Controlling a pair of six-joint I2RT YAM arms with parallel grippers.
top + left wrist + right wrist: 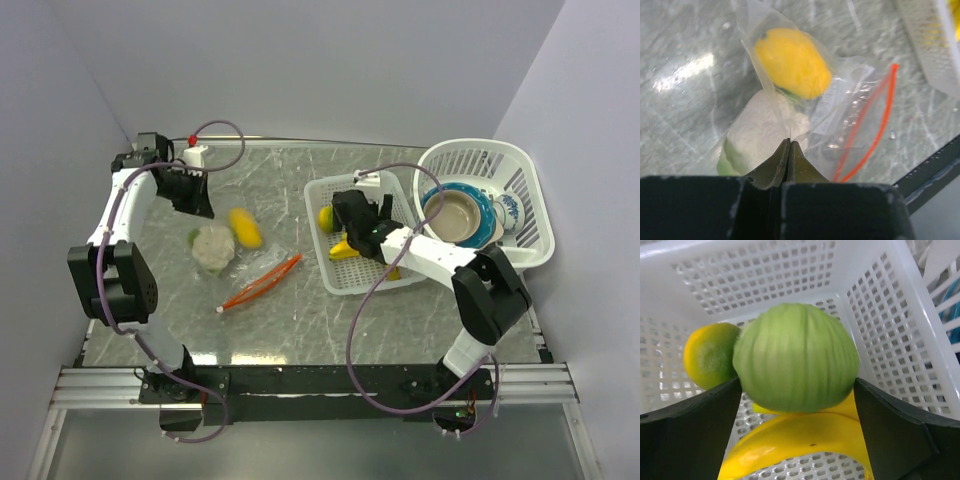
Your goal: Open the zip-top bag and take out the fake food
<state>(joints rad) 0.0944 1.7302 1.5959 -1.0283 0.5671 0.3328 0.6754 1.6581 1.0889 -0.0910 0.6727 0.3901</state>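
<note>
Left end effector [790,144]: fingers pressed together, with a thin fold of the zip-top bag [860,115] caught at the tips, so it's pinching the film at the end away from the mouth. The bag is held up by that end over the left half of the tabletop [300,320], just in front of that arm's wrist and well apart from the rectangular basket [890,315]. Seen through the plastic: the yellow oval fruit [792,62] and the white cauliflower [765,132], touching each other, both inside the bag. The orange-red zip strip [883,120] sits at the bag's right, near end; its two sides stand apart, so the mouth is gaping. Mid-right, the right end effector [797,382] is down inside the rectangular basket. Its fingers are spread wide on either side of the green leafy ball [795,360], tips right at its flanks; can't tell if they grip it or are clear of it. The ball sits over the banana bunch [800,440], with the orange [707,360] just to its left, against the basket floor. Far right: a round white basket [525,180] holding stacked bowls [455,215].
</note>
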